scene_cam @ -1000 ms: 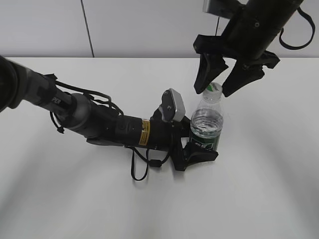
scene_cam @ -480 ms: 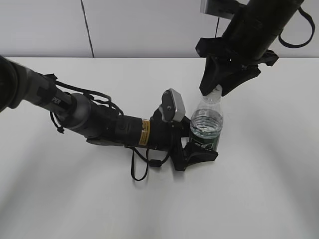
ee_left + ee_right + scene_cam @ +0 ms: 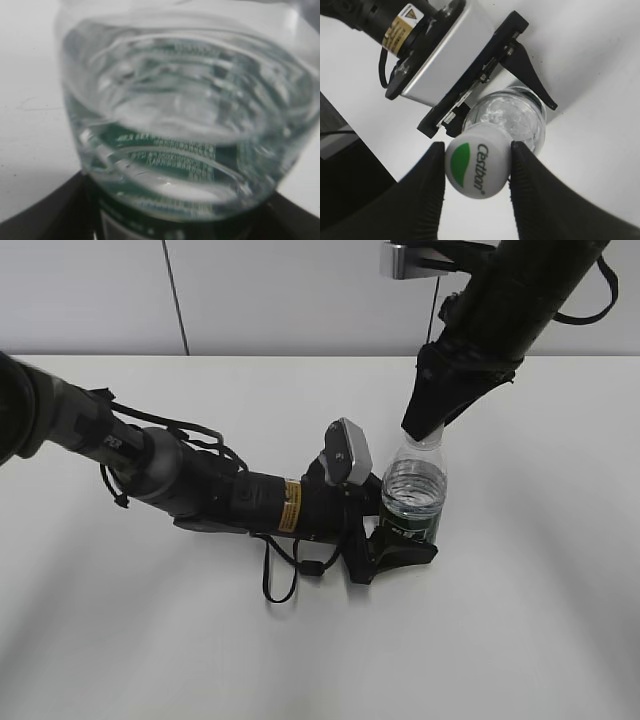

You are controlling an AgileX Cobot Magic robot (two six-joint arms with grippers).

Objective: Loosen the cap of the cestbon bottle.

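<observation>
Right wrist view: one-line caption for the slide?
Right hand closed on the white cap of the upright cestbon bottle, whose body the left hand holds.

My left arm (image 3: 200,490): matte black tube, yellow warning label (image 3: 291,506), loose black cables (image 3: 290,560), silver-grey camera box (image 3: 347,452). Right arm (image 3: 520,300): glossy black, silver camera block on top; its fingers (image 3: 427,190) black, finely ribbed.

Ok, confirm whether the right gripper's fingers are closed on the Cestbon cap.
Yes, in the right wrist view both fingers press the sides of the white Cestbon cap.
</observation>
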